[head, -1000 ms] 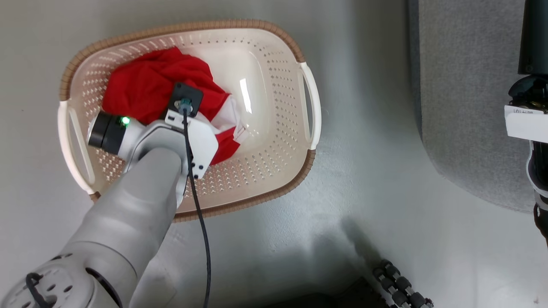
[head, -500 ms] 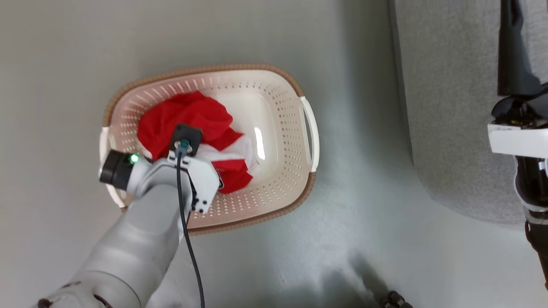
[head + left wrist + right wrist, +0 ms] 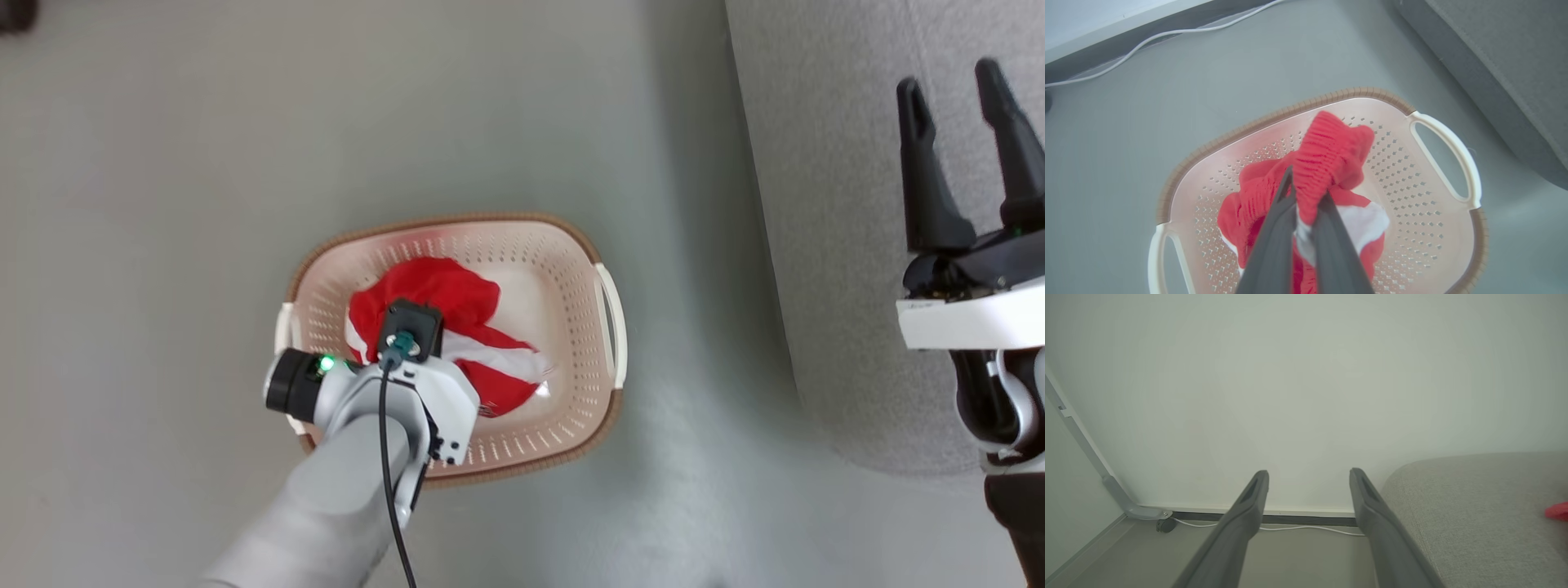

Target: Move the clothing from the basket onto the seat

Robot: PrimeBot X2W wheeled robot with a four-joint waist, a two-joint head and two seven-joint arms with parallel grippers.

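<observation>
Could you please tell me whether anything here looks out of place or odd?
Nothing spilled or damaged. The clothing hangs bunched from the left gripper over the basket. A small red thing lies on the seat, too cropped to identify.

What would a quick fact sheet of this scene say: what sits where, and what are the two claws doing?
clothing: red and white, bunched inside the basket
basket: cream, brown rim, on the grey floor
seat: grey sofa, on the robot's right of the basket
left gripper: shut on a fold of the clothing
right gripper: open, empty, by the seat
</observation>
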